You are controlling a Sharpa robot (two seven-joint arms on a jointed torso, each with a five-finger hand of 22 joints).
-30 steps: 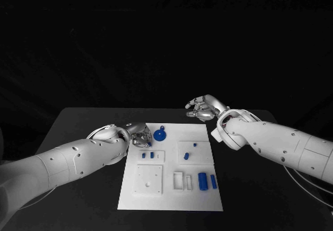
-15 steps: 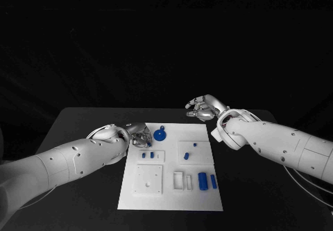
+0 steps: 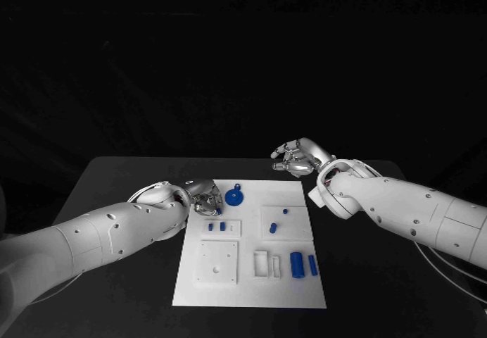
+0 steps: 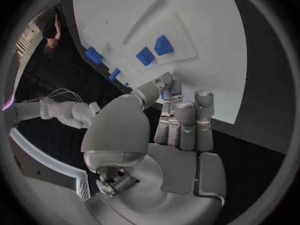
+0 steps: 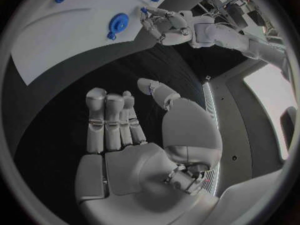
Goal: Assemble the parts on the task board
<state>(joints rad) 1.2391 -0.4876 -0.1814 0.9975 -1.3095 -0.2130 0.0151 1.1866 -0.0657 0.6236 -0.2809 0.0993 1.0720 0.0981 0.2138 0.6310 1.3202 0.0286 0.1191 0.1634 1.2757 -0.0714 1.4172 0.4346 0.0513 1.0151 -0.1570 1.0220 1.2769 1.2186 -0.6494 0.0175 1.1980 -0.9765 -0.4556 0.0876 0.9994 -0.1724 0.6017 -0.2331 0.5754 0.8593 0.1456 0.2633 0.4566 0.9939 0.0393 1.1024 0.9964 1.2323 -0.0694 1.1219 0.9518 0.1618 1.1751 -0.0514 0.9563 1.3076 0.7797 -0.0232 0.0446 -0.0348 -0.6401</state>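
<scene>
The left hand [image 3: 203, 197] pinches a small blue part [image 4: 163, 93] at the white task board's [image 3: 305, 292] far-left corner, seemingly to seat it. The right hand [image 3: 298, 158] hangs beyond the far edge — fingers loosely curled, holding nothing — leaving room.

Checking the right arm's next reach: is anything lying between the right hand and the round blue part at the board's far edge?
Nothing visible does. The right hand is empty, over bare table off the task board's far right corner. The round blue part lies apart from it, and the left hand is on the part's other side.
</scene>
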